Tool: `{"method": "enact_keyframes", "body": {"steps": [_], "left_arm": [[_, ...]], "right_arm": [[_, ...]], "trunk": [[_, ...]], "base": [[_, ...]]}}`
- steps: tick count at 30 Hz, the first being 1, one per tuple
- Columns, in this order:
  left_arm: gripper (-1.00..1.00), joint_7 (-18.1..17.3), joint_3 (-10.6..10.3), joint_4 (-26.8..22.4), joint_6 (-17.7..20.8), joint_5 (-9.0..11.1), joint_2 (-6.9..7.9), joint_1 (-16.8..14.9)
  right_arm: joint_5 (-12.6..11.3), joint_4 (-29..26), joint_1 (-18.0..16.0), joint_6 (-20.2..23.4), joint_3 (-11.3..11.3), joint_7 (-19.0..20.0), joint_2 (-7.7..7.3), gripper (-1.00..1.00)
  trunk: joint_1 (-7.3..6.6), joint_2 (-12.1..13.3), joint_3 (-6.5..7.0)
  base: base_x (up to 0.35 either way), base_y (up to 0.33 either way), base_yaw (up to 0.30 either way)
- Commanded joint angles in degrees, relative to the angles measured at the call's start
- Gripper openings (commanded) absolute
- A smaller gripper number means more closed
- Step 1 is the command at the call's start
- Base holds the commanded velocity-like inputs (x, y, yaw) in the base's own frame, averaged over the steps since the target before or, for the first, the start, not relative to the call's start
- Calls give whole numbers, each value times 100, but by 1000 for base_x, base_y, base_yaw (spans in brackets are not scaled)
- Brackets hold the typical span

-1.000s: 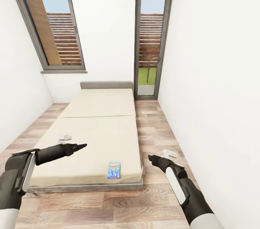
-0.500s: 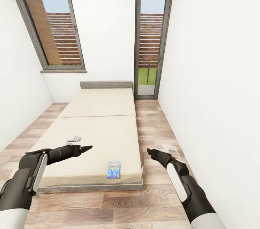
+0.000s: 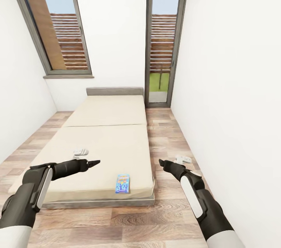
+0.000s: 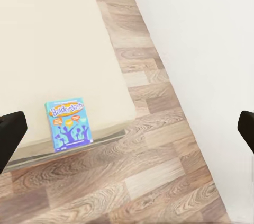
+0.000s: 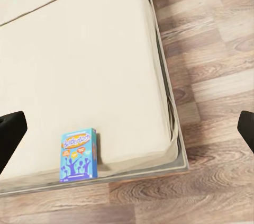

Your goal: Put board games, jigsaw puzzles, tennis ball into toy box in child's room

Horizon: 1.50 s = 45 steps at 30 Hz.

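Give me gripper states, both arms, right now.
Left gripper: open, empty, over the bed.
Right gripper: open, empty, over the floor beside the bed.

window (image 3: 58, 25) – far wall | glass door (image 3: 164, 37) – beyond | wood floor (image 3: 164, 131)

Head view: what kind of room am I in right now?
Likely a bedroom: a low bed with a beige mattress, tall grey-framed windows, wood-plank floor, and a small blue board game on the mattress.

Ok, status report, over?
Left gripper and right gripper open, empty. Blue board game lying flat near bed's foot edge. Path looks clear.
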Motion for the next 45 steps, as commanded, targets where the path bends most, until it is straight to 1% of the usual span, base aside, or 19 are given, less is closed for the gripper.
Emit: {"method": "enact_keyframes", "body": {"steps": [1,7,10,12,13,14,17,20,25,31,37,45], "left_arm": [[100,-14,3,87,60,5,-2,-6],[100,184,-45,536,178,12,8,-21],[100,286,-63,882,217,10,3,-24],[100,350,-67,1276,201,7,1,-25],[100,392,-68,1593,174,3,0,-27],[100,413,-68,1744,155,6,0,-28],[100,462,-58,2148,60,27,4,-37],[100,486,-35,2316,14,48,14,-41],[100,453,-11,2411,0,71,3,-43],[100,443,-12,2432,4,77,-33,-43],[100,489,-21,2436,0,69,-77,-43],[100,507,-43,2438,-23,33,-87,-43]], "right_arm": [[-60,-11,-5,21,8,-54,-1,100],[-65,-18,-3,38,-78,-54,-2,100],[-67,-53,-3,53,-108,-54,-2,100],[-68,-122,-4,64,-121,-54,-2,100],[-68,-186,-5,77,-132,-54,-2,100],[-68,-224,-3,88,-143,-54,-4,100],[-68,-416,0,163,-206,-54,-21,100],[-68,-615,14,280,-255,-59,-25,100],[-68,-894,30,574,-285,-68,-22,100],[-68,-989,34,731,-297,-71,-24,100],[-72,-999,35,831,-298,-72,-28,100],[-65,-911,31,1017,-300,-72,-28,100]], "trunk": [[24,-49,-27],[156,-290,-135],[222,-410,-189],[266,-490,-225],[287,-531,-243],[309,-571,-261],[375,-691,-314],[441,-811,-368],[441,-811,-368],[441,-811,-368],[573,-1052,-476],[749,-1373,-620]], "base": [[0,0,0],[0,0,0],[0,0,0],[0,0,0],[0,0,0],[0,0,0],[0,0,0],[0,0,0],[0,0,0],[0,0,0],[0,0,0],[0,0,0]]}}
